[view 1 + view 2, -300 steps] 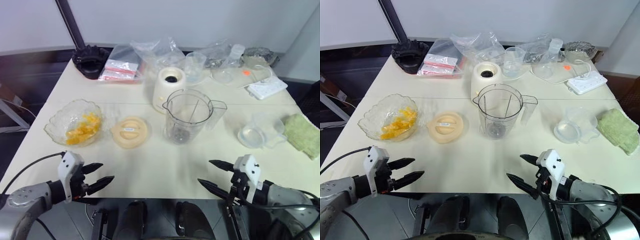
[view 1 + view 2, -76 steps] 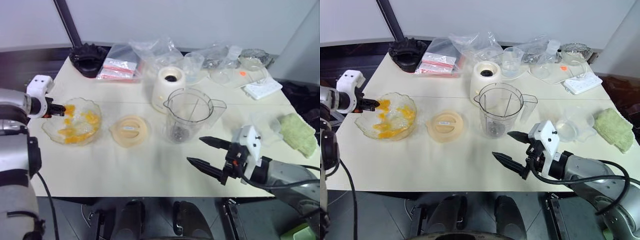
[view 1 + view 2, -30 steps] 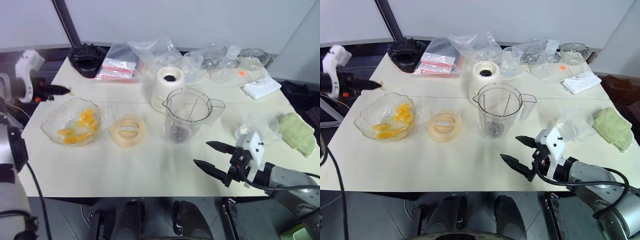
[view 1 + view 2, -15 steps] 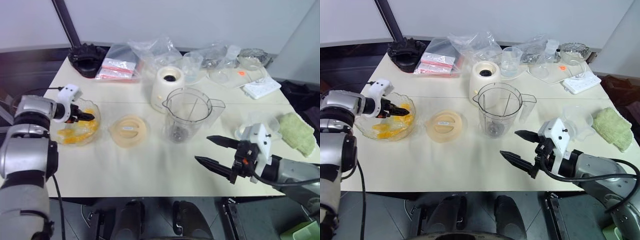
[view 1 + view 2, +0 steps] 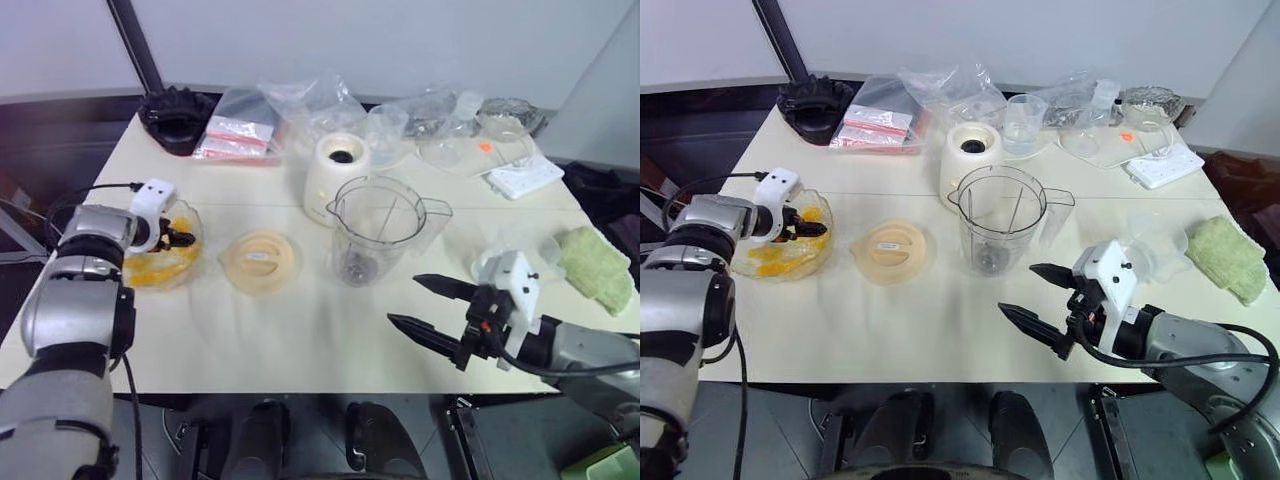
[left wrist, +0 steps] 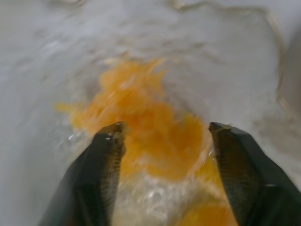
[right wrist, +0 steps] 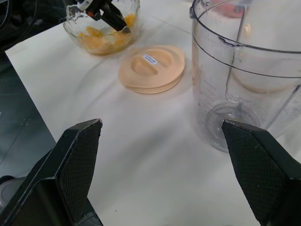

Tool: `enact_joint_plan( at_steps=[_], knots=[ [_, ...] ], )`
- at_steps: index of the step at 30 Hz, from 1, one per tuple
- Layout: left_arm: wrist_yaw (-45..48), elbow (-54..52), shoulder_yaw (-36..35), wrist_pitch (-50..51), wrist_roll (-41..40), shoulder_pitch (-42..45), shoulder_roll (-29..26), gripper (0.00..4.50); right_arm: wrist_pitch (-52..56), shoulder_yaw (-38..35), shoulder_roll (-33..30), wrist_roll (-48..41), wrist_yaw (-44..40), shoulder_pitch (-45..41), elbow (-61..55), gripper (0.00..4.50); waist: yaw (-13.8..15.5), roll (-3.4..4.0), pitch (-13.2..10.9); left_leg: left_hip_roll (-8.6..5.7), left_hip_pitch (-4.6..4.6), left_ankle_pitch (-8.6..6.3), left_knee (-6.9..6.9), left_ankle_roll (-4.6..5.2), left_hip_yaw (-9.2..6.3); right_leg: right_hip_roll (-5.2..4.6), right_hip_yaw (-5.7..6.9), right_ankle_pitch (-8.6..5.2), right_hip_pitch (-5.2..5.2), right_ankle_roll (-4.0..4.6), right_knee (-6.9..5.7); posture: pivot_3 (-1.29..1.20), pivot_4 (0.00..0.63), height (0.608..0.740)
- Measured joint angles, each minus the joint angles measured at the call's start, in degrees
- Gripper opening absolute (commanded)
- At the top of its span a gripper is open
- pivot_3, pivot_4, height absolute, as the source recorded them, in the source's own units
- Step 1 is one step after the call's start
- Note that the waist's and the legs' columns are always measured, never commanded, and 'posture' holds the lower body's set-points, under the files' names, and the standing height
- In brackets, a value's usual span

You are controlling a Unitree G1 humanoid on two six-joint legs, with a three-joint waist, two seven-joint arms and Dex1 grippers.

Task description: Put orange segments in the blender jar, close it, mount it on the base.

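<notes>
Orange segments lie in a heap, glossy and yellow-orange, in a scalloped glass bowl at the left side of the desk. The left pincer reaches down into that bowl with its black fingers spread wide over the fruit — in the left wrist view the two tips stand well apart with the segments between them, and nothing is gripped. Beside the bowl lies a round cream lid, flat on the desk. Next along stands the blender jar, tall, clear and upright, empty but for the dark blades at its bottom. Just behind it sits the base, cream-white with a dark socket on top. The right pincer hovers above the desk's near edge in front of the jar, fingers wide and empty. The desk is pale cream — plastic bags, a black ridged round object, a white power strip and a green cloth sit along its far and right sides.
</notes>
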State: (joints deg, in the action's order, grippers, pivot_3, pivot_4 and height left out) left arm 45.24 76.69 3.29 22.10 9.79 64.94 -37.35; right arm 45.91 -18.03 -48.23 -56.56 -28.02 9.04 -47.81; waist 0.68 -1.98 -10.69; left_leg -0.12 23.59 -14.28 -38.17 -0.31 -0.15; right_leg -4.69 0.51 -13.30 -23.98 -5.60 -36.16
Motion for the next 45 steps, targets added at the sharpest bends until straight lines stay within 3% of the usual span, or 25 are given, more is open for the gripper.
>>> enact_joint_plan(
  at_steps=[20, 24, 30, 38, 45],
  knots=[
    [-9.0, 1.0, -5.3, 1.1, -1.6, -2.3, 1.8, 4.38, 0.8, -1.1, -3.3, -3.3, 1.2, -1.0, -2.0, 4.29, 0.2, -0.01, 0.0, -0.01, -0.03, 0.0, -0.03, 0.0, 0.0, -0.01, -0.01, 0.04, 0.04, -0.06, 0.0, 0.0, 0.15, 0.74],
    [-9.3, 1.0, -5.3, 1.3, -1.6, -2.7, 2.1, 3.29, 1.0, -1.1, -3.5, -3.4, 1.5, -1.2, -2.1, 4.29, 0.1, -0.02, 0.0, -0.02, -0.02, 0.0, -0.03, 0.0, 0.01, -0.03, -0.02, 0.04, 0.06, -0.06, 0.02, 0.0, 0.15, 0.74],
    [-10.3, 0.9, -6.4, 1.7, -1.8, -3.4, 2.2, 0.33, 1.0, -1.0, -3.6, -3.2, 1.3, -1.2, -2.1, 4.29, 0.1, -0.01, 0.0, -0.02, -0.11, 0.0, -0.03, 0.0, 0.01, -0.03, -0.02, 0.05, 0.12, -0.06, 0.0, 0.0, 0.15, 0.74],
    [-11.1, 1.0, -7.5, 2.5, -2.8, -3.5, 1.4, 0.33, 1.0, -0.3, -3.6, -3.2, 1.2, -2.0, -1.9, 4.29, 0.0, -0.01, 0.0, 0.01, -0.12, 0.0, -0.02, 0.0, 0.01, -0.02, -0.03, 0.05, 0.12, -0.05, 0.01, 0.0, 0.15, 0.74],
    [-5.0, 0.6, -8.6, 4.2, -4.3, -0.7, -4.3, 0.33, 1.0, 0.6, -3.4, -2.6, 1.1, -2.3, -1.3, 4.29, 0.2, -0.05, 0.0, -0.01, -0.07, 0.0, -0.02, 0.0, 0.0, -0.04, -0.03, 0.04, 0.1, -0.03, 0.05, 0.0, 0.15, 0.74]
  ],
)
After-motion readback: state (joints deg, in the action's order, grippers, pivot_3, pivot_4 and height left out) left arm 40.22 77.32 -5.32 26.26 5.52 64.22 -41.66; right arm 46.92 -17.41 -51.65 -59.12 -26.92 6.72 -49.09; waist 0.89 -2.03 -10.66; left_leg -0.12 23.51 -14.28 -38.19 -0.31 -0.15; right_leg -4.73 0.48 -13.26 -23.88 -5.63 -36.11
